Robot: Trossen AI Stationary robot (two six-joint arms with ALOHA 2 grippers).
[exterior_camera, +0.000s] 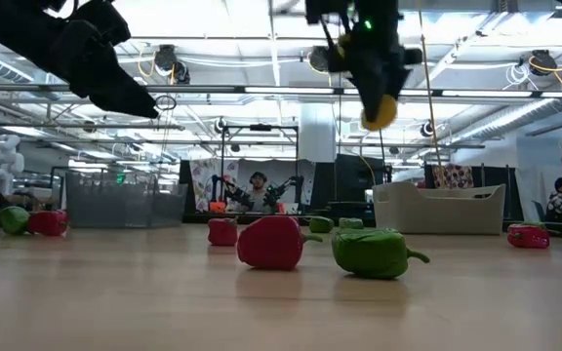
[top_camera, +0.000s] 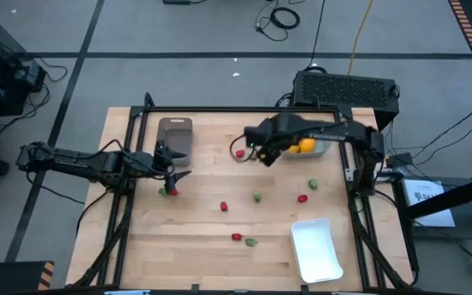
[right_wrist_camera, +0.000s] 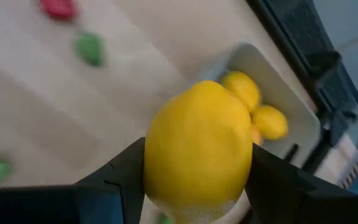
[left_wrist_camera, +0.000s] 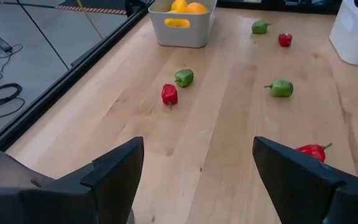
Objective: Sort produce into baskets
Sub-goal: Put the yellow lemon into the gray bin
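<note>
A yellow lemon (right_wrist_camera: 197, 149) is clamped between the closed-in fingers of the right gripper (right_wrist_camera: 194, 168), held up in the air well above the table (top_camera: 203, 238), as the low view shows. Just ahead of and below that gripper sits the light grey-blue basket (right_wrist_camera: 291, 99), where more citrus (right_wrist_camera: 257, 112) is already piled, so the drop looks close but isn't done yet. The risk seen from here: the lemon is round and smooth and gripped only at its sides, so it could be squeezed out, or released short of the rim and sent rolling across the wood. The left gripper (left_wrist_camera: 197, 180) is held wide open with nothing in it, well above the table, with a red pepper (left_wrist_camera: 312, 151) just beside one finger; it could get nudged away if the descent is off. Other red and green pieces are scattered farther ahead.
</note>
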